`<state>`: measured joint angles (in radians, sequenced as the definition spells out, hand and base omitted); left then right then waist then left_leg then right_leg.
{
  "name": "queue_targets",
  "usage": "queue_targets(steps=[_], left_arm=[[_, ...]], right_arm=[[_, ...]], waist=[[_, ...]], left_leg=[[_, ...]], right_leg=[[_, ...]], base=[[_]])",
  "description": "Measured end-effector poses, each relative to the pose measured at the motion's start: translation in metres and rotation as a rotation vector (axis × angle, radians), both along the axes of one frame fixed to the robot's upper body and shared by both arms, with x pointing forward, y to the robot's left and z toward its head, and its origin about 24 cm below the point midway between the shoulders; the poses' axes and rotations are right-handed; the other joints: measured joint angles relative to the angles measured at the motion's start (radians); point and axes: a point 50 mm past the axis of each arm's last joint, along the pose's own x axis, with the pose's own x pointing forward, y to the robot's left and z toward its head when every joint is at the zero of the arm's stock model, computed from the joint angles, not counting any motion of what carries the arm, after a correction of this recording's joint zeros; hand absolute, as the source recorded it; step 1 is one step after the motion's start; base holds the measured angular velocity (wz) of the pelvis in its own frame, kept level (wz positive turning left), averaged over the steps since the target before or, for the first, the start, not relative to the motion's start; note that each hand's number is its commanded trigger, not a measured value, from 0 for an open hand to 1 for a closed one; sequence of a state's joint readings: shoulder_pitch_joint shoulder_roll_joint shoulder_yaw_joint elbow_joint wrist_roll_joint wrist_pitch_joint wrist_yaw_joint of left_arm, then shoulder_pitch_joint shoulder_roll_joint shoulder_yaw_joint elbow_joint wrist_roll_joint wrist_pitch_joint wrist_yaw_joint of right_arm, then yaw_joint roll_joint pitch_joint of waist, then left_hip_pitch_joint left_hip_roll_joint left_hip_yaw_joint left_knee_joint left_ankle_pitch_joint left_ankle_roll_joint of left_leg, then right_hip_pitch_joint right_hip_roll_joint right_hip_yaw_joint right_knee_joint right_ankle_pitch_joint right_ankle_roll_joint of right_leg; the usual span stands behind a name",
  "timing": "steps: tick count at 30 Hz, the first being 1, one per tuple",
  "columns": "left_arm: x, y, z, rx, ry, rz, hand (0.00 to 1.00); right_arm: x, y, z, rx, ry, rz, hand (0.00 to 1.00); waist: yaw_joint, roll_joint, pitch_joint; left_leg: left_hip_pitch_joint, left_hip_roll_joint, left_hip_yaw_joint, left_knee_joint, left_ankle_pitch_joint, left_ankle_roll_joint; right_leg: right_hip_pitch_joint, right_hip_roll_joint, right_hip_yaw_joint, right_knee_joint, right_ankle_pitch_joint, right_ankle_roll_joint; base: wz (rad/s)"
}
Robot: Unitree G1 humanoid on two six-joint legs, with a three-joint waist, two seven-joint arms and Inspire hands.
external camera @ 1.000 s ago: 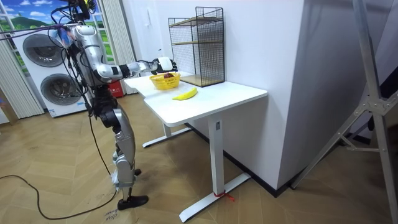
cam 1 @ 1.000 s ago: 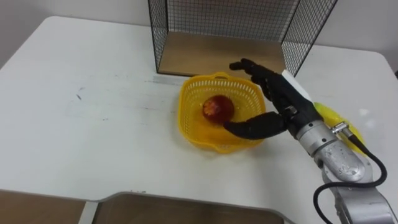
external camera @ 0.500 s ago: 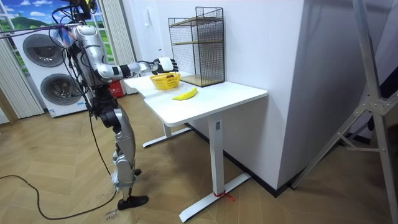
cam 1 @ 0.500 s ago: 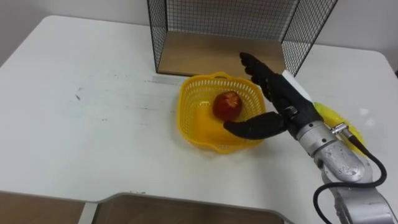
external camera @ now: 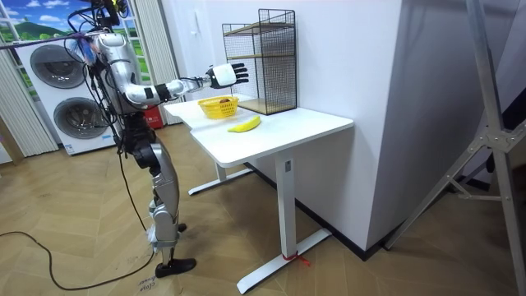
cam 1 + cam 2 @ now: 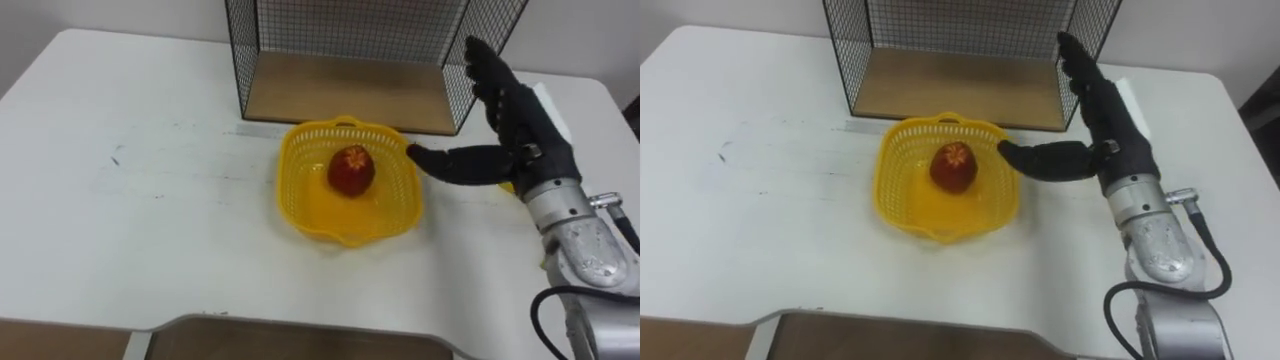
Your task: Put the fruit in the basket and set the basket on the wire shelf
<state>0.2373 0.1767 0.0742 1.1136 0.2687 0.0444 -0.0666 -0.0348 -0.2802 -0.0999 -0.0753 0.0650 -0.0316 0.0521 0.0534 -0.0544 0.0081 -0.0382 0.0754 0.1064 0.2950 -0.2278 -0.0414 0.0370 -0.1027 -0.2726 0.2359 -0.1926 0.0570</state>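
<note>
A white table [image 6: 150, 200] stands near two stacked washing machines [image 5: 62, 90].

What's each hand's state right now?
Right hand: open, holding nothing, beside the basket.
Left hand: cannot be told.

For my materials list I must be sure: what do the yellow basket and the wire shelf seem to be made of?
The basket looks like glossy yellow moulded plastic: its walls are a fine lattice of holes. The wire shelf seems dark metal: thin wires crossing in a grid. Its base board looks like matt brown wood or laminate.
</note>
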Motion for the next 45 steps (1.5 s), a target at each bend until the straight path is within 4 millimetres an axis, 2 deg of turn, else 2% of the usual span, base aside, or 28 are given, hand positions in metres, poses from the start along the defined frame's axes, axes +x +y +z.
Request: queue_targets(steps=[8,14,17,20,26,31,36,43,45], left_arm=[[0.002,0.005,0.002,0.012,-0.02,0.028,0.0],[0.004,0.006,0.003,0.014,-0.03,0.031,0.0],[0.004,0.007,0.003,0.02,-0.031,0.034,0.0],[0.002,0.008,0.004,0.027,-0.017,0.037,0.0],[0.001,0.009,0.004,0.03,-0.012,0.038,0.0],[-0.001,0.011,0.004,0.032,-0.003,0.052,0.0],[-0.001,0.014,0.005,0.042,0.001,0.077,0.0],[0.0,0.024,0.01,0.062,-0.022,0.146,0.0],[0.0,0.027,0.011,0.069,-0.021,0.144,0.0]], right_arm=[[-0.005,-0.031,0.002,0.031,-0.04,-0.211,0.0],[-0.009,-0.044,0.003,0.041,-0.066,-0.337,0.0],[-0.009,-0.052,-0.01,0.054,-0.018,-0.394,0.0],[-0.01,-0.059,-0.023,0.052,0.05,-0.422,0.0],[-0.011,-0.072,-0.03,-0.003,0.116,-0.443,0.0],[-0.001,-0.086,-0.037,-0.02,0.184,-0.476,0.0],[0.007,-0.086,-0.033,-0.018,0.194,-0.437,0.0],[0.011,-0.091,-0.037,-0.037,0.28,-0.387,0.0],[0.013,-0.095,-0.039,-0.038,0.303,-0.386,0.0]], waist=[[-0.046,0.003,-0.0022],[-0.049,-0.001,-0.0078],[-0.047,-0.013,-0.0131],[-0.045,-0.02,-0.0121],[-0.046,-0.018,-0.0048],[-0.045,-0.015,-0.0039],[-0.043,-0.009,-0.003],[-0.036,-0.022,-0.0083],[-0.037,-0.031,-0.0071]], left_leg=[[-0.004,0.001,0.002,-0.003,0.0,0.0],[-0.001,0.001,0.008,-0.001,0.0,0.0],[-0.001,0.001,0.014,-0.001,0.0,0.0],[0.005,0.001,0.019,-0.002,0.0,0.0],[0.004,0.001,0.024,-0.01,0.0,0.0],[-0.003,0.001,0.022,-0.003,0.0,0.0],[-0.006,0.001,0.017,-0.005,0.0,0.0],[-0.017,-0.002,-0.001,-0.004,0.001,0.0],[-0.012,-0.002,-0.003,-0.004,0.001,0.0]], right_leg=[[-0.005,0.001,0.0,0.001,0.0,0.0],[-0.009,0.001,0.006,0.002,0.0,0.0],[-0.013,0.0,0.014,0.005,0.0,0.0],[-0.012,-0.001,0.021,0.007,0.0,0.0],[-0.015,0.0,0.03,0.007,0.0,0.0],[-0.019,0.001,0.028,0.004,0.0,0.0],[-0.023,0.001,0.02,0.003,0.0,0.0],[-0.026,-0.001,0.006,0.003,0.0,0.001],[-0.019,-0.001,0.003,0.003,0.0,0.001]], base=[[0.0],[-0.01],[-0.06],[-0.05],[-0.04],[0.01],[0.03],[0.06],[0.02]])
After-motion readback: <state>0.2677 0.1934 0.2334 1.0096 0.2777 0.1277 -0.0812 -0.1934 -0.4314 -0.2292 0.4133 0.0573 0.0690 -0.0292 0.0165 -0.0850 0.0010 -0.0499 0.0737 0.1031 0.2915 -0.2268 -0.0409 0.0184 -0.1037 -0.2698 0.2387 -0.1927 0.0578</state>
